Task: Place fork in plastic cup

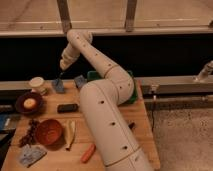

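My gripper [62, 68] is at the back left of the wooden table [142, 132], right above the plastic cup [58, 86], a short blue-grey cup. The gripper is shut on the fork [60, 77], a thin dark stick that hangs down from the fingers. Its lower tip is at the cup's mouth. I cannot tell whether the tip is inside the cup. The cream-white cup [37, 83] stands just left of the plastic cup.
A blue angular object [80, 81] sits right of the plastic cup, and a green bin [93, 76] is behind the arm. Nearer lie a black block [67, 107], a dark bowl [28, 103], a red bowl [49, 131], a banana [70, 135] and a carrot [88, 152].
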Robot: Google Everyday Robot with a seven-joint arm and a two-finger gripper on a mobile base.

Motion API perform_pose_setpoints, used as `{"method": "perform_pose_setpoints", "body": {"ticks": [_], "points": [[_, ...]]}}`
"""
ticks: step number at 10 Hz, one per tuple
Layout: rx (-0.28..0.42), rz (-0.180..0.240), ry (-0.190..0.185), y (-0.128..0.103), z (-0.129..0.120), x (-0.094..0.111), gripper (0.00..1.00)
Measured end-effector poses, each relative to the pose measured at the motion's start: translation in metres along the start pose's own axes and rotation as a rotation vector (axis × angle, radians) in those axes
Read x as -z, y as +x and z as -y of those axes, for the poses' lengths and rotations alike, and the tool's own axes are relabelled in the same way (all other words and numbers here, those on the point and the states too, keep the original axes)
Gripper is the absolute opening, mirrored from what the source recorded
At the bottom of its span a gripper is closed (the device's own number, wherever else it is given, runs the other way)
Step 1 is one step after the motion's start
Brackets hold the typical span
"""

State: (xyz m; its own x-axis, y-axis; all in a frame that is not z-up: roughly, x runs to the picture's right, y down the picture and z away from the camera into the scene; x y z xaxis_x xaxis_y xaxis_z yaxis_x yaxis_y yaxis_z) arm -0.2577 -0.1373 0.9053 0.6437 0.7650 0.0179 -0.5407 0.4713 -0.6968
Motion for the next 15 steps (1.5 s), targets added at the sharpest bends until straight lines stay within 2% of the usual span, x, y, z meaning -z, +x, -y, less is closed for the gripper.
{"method": "perform_pose_setpoints", "body": {"ticks": [4,11,13,15], "points": [[0.001,-0.009,-0.023,0.005,-0.007,-0.008,0.00],[-0.007,-0.058,-0.089,0.016,-0.029,-0.033,0.00],[-0.016,-0.070,-0.069,0.017,-0.024,-0.036,0.00],[-0.016,-0.071,-0.026,0.012,-0.012,-0.035,0.00]]}}
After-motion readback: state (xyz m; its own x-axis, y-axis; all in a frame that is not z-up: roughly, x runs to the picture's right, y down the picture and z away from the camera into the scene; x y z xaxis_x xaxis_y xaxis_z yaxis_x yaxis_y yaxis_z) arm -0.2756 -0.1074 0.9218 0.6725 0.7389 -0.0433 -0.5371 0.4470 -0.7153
